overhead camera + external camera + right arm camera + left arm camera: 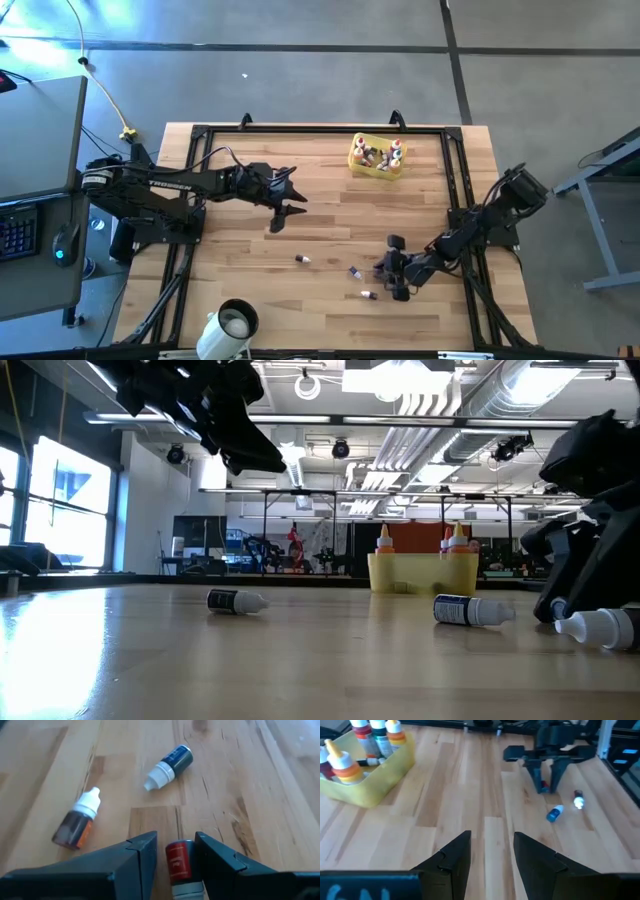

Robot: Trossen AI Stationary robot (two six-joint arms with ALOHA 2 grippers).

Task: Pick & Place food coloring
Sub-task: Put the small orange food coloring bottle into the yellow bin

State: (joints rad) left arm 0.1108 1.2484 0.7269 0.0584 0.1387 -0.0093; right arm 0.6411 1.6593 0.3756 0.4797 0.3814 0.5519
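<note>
Right jaws [174, 851] astride red bottle [178, 861] on table, left jaws [491, 851] parted over bare wood

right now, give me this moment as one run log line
right hand: low at table, fingers around small red-labelled bottle | left hand: raised, empty, open | translucent yellow tray: holds bottles | three small bottles loose on wooden table

The middle of the table [330, 225] is left bare, so a wide passage is offered between the two arms. The far edge is blocked near its middle by the yellow tray [377, 156] packed with upright bottles. Around the middle of the near half, the way is cluttered by three loose bottles [355, 272] lying flat, and by the right gripper [393, 272] lowered there.
</note>
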